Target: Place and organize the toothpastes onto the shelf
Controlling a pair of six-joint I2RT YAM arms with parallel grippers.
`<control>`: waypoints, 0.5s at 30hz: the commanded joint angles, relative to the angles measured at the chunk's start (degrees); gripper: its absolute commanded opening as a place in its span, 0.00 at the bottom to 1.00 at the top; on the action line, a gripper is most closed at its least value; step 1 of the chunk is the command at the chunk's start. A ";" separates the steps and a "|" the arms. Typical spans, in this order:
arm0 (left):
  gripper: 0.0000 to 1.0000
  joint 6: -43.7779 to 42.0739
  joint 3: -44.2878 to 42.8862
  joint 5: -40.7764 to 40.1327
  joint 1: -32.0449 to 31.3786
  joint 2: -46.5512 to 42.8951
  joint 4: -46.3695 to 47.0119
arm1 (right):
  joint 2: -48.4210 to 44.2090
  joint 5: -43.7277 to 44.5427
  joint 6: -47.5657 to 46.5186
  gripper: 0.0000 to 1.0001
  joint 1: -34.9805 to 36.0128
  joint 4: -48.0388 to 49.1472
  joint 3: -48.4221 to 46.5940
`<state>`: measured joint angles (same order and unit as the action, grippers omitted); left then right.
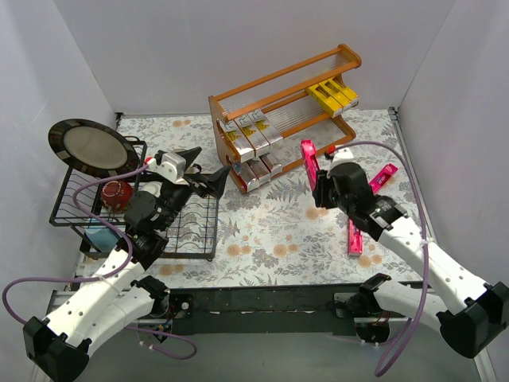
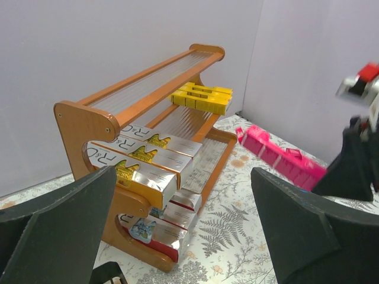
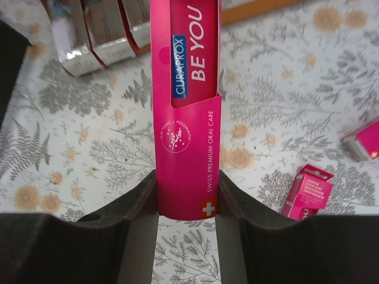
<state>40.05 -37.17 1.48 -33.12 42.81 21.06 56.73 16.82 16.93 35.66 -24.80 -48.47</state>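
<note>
The orange-brown shelf stands at the back; in the left wrist view its side panel is near. Yellow toothpastes lie on its middle tier at the right, white-gold ones at the left, and silver-red ones on the bottom tier. My right gripper is shut on a magenta toothpaste carton, held above the table in front of the shelf. Two more magenta cartons lie on the table. My left gripper is open and empty, left of the shelf, its fingers wide apart.
A black wire dish rack stands at the left with a dark plate and a red cup in it. White walls close in the back and both sides. The floral tablecloth covers the table.
</note>
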 commanded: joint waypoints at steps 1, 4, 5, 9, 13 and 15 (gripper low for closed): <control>0.98 -0.50 -0.54 -0.68 -0.19 -1.15 0.38 | 2.85 -0.38 -6.54 0.43 0.20 -8.24 -16.16; 0.98 -0.50 -0.45 -0.60 -0.10 -0.97 0.21 | 8.82 -0.38 -10.67 0.42 0.02 -10.80 -24.89; 0.98 -0.50 -0.45 -0.60 -0.10 -0.97 0.30 | 12.14 -0.47 -11.56 0.42 -0.06 -10.97 -30.40; 0.98 -0.68 -0.36 -0.77 -0.10 -0.62 0.21 | 21.47 -4.41 -15.60 0.42 -1.55 -10.45 -43.53; 0.98 -1.03 -0.36 -0.77 -0.10 -0.27 0.12 | 30.88 -7.76 -19.47 0.43 -3.40 -9.84 -56.89; 0.98 -1.20 -0.27 -0.77 -0.10 -0.18 0.30 | 35.98 -9.95 -21.31 0.42 -4.02 -8.87 -63.89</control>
<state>39.81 -37.17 1.43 -33.12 42.68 21.06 87.31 11.51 1.50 32.95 -36.38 -101.10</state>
